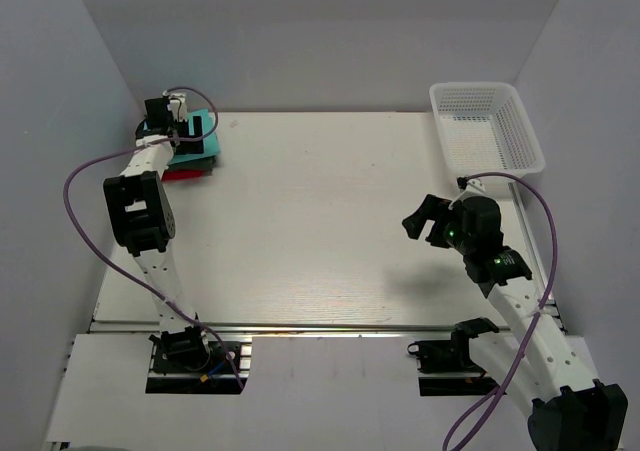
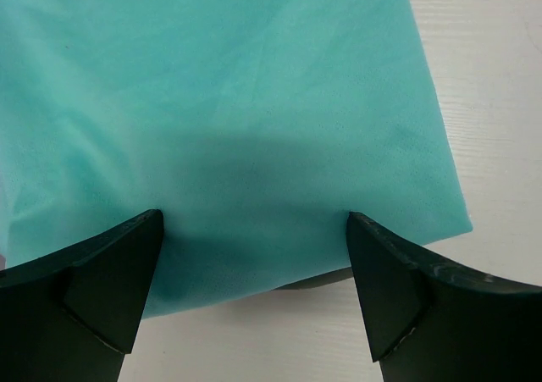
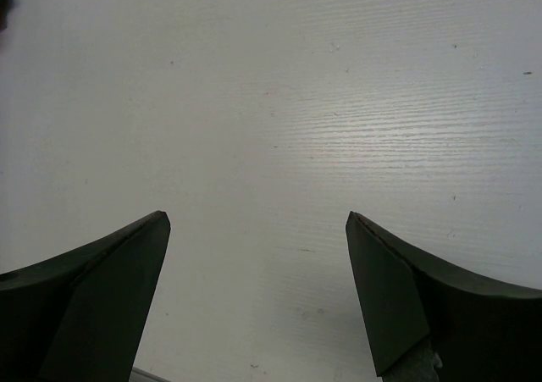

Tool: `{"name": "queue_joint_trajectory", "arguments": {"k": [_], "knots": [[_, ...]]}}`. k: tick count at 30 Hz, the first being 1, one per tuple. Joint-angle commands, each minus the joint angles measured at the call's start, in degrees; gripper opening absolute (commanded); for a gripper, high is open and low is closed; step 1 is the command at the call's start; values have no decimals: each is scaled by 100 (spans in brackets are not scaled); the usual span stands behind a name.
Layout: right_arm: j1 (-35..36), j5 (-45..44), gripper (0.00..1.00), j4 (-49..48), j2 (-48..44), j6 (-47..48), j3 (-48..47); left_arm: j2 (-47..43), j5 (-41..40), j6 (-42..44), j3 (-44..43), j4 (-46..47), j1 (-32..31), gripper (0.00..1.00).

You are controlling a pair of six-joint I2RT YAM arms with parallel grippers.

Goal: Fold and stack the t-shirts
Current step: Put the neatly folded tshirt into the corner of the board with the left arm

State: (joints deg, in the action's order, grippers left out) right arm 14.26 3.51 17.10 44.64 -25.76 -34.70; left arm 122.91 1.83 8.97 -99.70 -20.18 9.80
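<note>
A folded teal t-shirt (image 1: 203, 147) lies on top of a small stack at the table's far left. A dark edge (image 2: 326, 279) and a red t-shirt (image 1: 188, 174) peek out beneath it. My left gripper (image 1: 197, 134) hovers just over the teal t-shirt (image 2: 237, 102), open, with nothing between its fingers; in the left wrist view the left gripper (image 2: 254, 215) spans the cloth's near edge. My right gripper (image 1: 425, 226) hangs open above bare table at the right, and the right gripper (image 3: 257, 217) holds nothing.
A white mesh basket (image 1: 530, 136) stands at the far right corner, seemingly holding nothing. White walls close in on the table on the left, back and right. The arm bases and a metal rail (image 1: 320, 328) run along the near edge.
</note>
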Motion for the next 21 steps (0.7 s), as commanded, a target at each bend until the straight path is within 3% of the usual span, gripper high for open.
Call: {"name": "queue_joint_trajectory", "arguments": {"k": [1,7,15,20,21], "knots": [[-2,27,90,3,-87,124,33,-259,73,-194,-14,-38,57,99],[-2,1,90,39,-298,176,33,-486,-156,-194,-15,-21,110,99],[-11,264,90,-75,-342,247,-55,-1664,573,-571,-454,-390,-30,99],[-2,650,90,-611,-395,89,323,-2884,1740,-1887,1072,293,-224,99],[-2,686,90,-664,-395,62,323,-3157,1916,-2056,1937,574,-398,99]]}}
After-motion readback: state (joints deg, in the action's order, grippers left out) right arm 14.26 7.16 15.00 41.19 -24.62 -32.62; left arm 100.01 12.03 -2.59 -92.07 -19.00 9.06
